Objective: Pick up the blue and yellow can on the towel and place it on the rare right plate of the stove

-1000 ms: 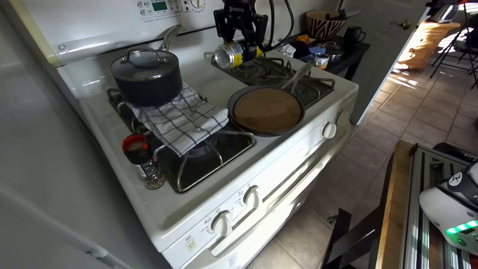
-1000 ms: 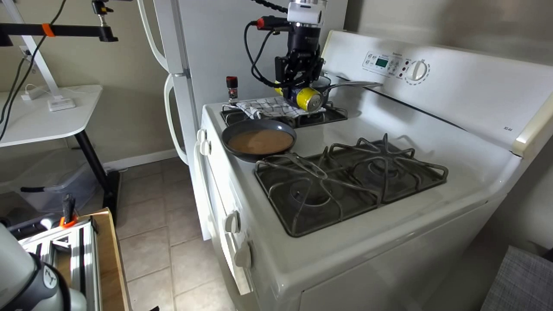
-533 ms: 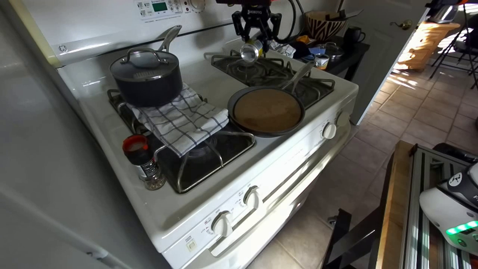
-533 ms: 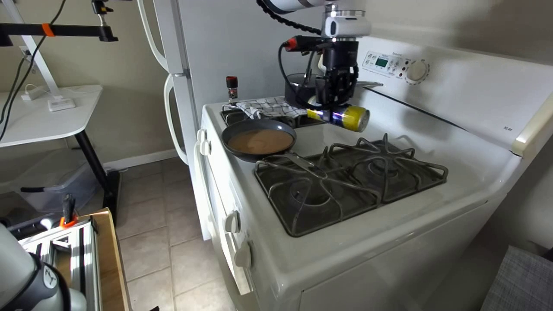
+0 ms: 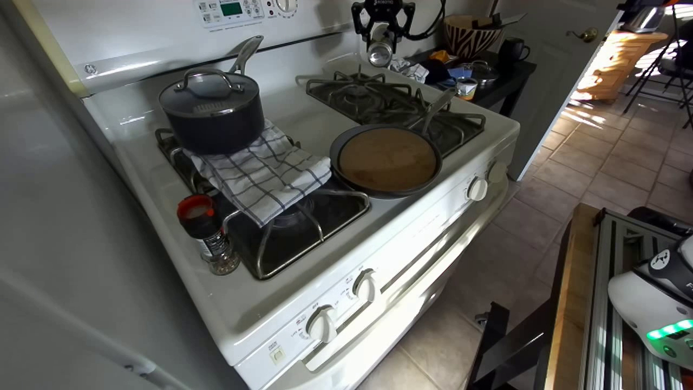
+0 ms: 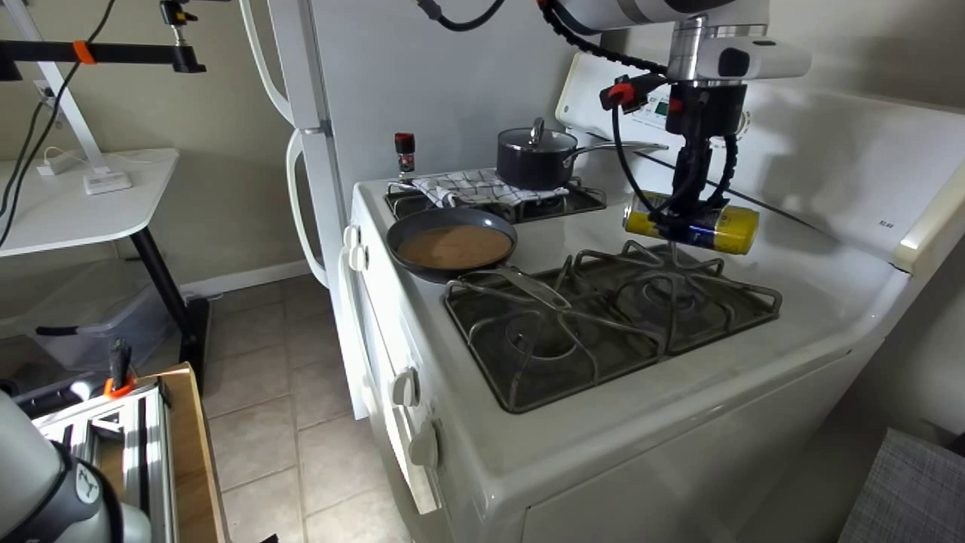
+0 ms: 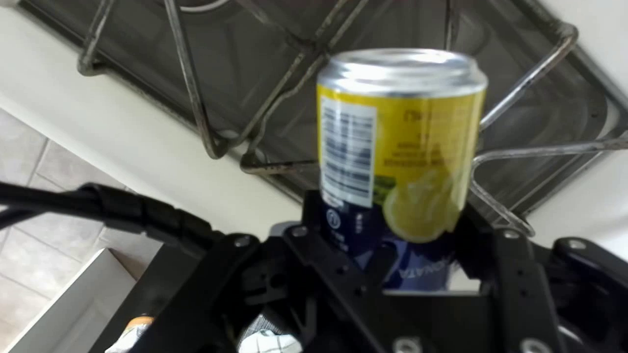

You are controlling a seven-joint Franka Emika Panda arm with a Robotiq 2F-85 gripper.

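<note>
Can (image 7: pixel 402 162), blue and yellow, lies sideways, clamped in the gripper (image 6: pixel 682 219) and held in the air above the rear right plate (image 6: pixel 667 294) of the stove (image 6: pixel 558 422). Nearer the front sits a frying pan (image 6: pixel 452 217) (brown inside). Farther off, the checked towel (image 5: pixel 270 179) spreads from under a lidded pot (image 5: pixel 216 127), near an upright red-topped jar (image 5: pixel 214 244).

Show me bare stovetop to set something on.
Free: the white strip between left grate and right grate, behind the pan; the rear right burner, though the held can hangs above. Crowded: left grate, partly under towel and pot, shaker beside it; the front right burner, crossed by the pan's handle.
</note>
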